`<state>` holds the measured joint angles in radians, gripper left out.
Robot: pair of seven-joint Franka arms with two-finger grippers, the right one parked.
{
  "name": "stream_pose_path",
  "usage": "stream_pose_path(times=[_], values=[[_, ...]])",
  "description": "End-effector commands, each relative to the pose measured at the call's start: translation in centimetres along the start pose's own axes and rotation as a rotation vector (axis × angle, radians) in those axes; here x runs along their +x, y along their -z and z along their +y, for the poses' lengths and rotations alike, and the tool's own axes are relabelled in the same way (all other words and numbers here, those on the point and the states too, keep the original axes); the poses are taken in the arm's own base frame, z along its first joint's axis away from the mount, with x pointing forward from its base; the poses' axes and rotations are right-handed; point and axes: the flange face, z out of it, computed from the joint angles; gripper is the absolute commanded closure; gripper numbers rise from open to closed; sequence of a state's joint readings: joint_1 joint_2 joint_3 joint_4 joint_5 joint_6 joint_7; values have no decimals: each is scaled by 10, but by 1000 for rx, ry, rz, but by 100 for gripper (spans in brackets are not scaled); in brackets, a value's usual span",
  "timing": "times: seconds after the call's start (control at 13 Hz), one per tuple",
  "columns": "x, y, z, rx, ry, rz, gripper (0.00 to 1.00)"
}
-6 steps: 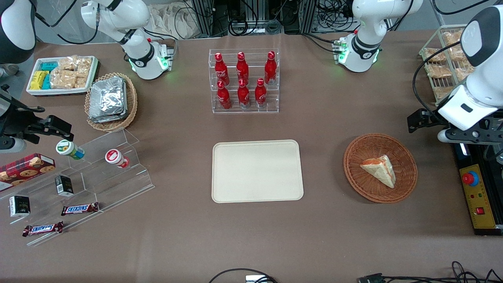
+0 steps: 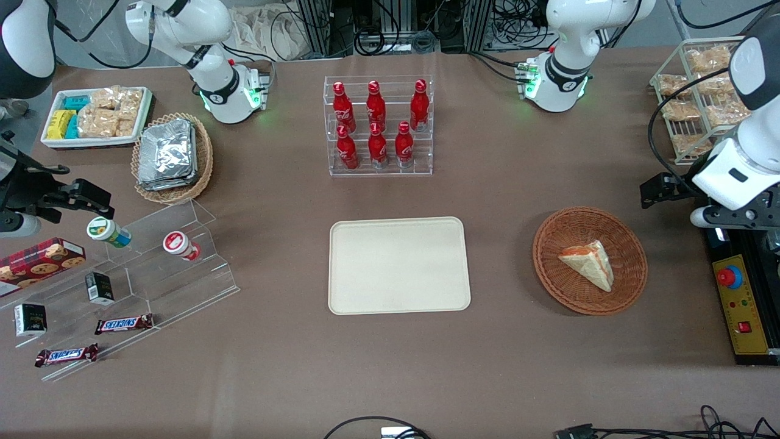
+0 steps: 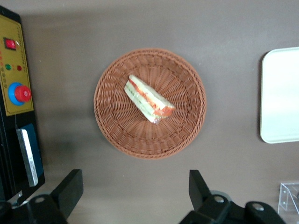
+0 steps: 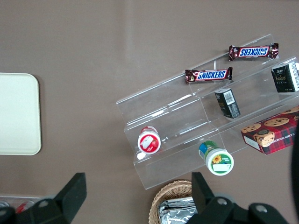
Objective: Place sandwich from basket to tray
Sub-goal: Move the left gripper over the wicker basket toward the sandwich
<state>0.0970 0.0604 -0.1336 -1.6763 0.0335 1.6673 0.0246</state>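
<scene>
The sandwich [image 3: 148, 99] lies flat in the basket [image 3: 112, 130], filling edge up, ready for a pinch. The hand [image 3: 135, 196] hovers high beside it, spread wide and empty. The tray [image 2: 399, 299] waits bare nearby on the worktop [image 2: 499, 366].

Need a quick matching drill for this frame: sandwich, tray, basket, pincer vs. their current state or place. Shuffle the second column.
Things:
1. sandwich
2. tray
3. basket
4. pincer

States:
A. flat, nothing on it
B. open, above the table, apart from the basket
C. lying in the woven bowl
D. round, reddish-brown, beside the tray toward the working arm's end

Pairs: 1-C, 2-A, 3-D, 4-B
</scene>
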Motion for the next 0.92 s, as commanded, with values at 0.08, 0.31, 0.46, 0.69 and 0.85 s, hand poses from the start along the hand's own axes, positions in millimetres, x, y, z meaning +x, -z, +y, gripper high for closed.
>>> stream_pose_path(times=[0.08, 0.31, 0.46, 0.69, 0.85], values=[[10, -28, -14, -37, 182, -49, 0], [14, -73, -11, -55, 448, -25, 0], [19, -115, -10, -65, 596, 11, 0], [27, -193, -5, -81, 718, 53, 0], [36, -233, 0, -84, 777, 26, 0]])
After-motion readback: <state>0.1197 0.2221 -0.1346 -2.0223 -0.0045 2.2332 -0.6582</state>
